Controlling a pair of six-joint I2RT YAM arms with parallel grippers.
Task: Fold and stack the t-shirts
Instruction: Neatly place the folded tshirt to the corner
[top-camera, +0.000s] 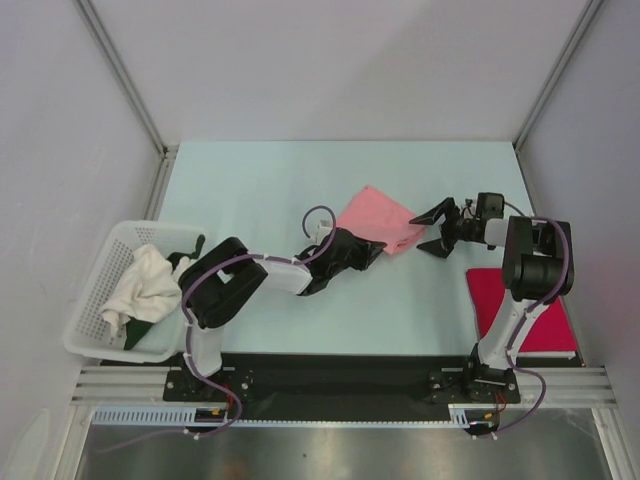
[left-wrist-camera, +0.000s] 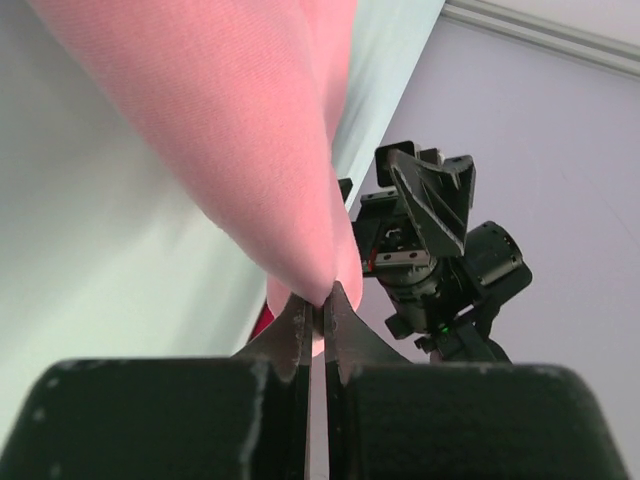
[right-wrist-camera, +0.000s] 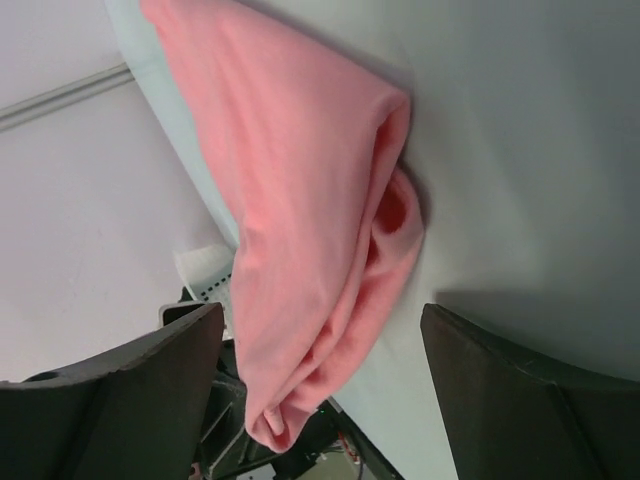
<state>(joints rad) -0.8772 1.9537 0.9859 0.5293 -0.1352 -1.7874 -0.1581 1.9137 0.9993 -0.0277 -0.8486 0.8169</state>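
Observation:
The salmon-pink t-shirt (top-camera: 380, 220) lies bunched and partly folded in the middle of the table. My left gripper (top-camera: 376, 250) is shut on its near edge. In the left wrist view both fingers pinch a fold of the pink cloth (left-wrist-camera: 230, 130) at the gripper's tips (left-wrist-camera: 318, 305). My right gripper (top-camera: 432, 232) stands open just right of the shirt and holds nothing. In the right wrist view its gripper (right-wrist-camera: 320, 315) spreads wide around the pink shirt (right-wrist-camera: 300, 180) without touching it. The magenta-red t-shirt (top-camera: 490, 300) lies flat at the near right, partly hidden behind the right arm.
A white lattice basket (top-camera: 100, 250) stands at the near left edge with a white cloth (top-camera: 145, 285) and a dark green cloth in it. Grey walls close in the table on three sides. The right gripper (left-wrist-camera: 430, 210) shows in the left wrist view, close behind the shirt.

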